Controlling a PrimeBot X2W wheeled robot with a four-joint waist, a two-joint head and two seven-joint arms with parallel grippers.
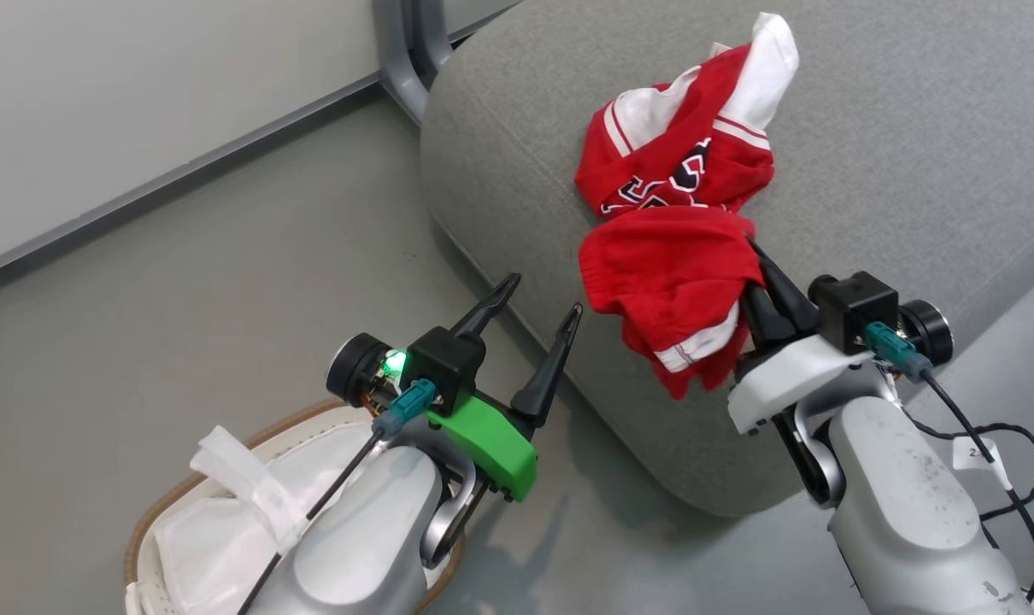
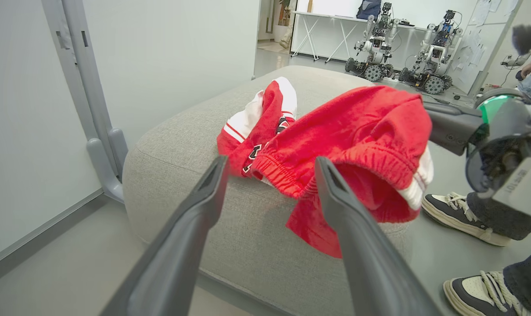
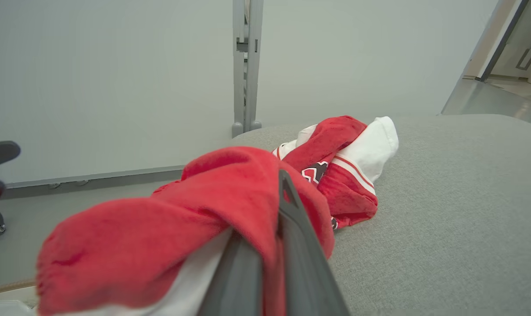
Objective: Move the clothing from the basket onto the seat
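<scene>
Nearest the robot, the basket (image 1: 168, 502) stands on the floor under the left forearm, with a white sheet (image 1: 214, 534) in it. Just beyond it, the left gripper (image 1: 545, 293) (image 2: 270, 163) hangs released, its fingers spread wide and holding nothing, short of the seat's (image 1: 893, 171) (image 2: 182, 145) near edge and pointing at the shorts.

The right gripper (image 1: 760, 273) (image 3: 274, 245) is at that same near edge, its fingers clenched on the shorts (image 1: 662, 273) (image 2: 357, 127) (image 3: 160, 237). The cloth is bunched over the fingers, covering their tips, and hangs down in front of the seat's near edge with a red flap lowest.

Farther in, touching the shorts' far end, the jersey (image 1: 679, 154) (image 2: 256, 131) (image 3: 349, 175) lies crumpled on the seat, towards its rounded left corner and free of both grippers.
</scene>
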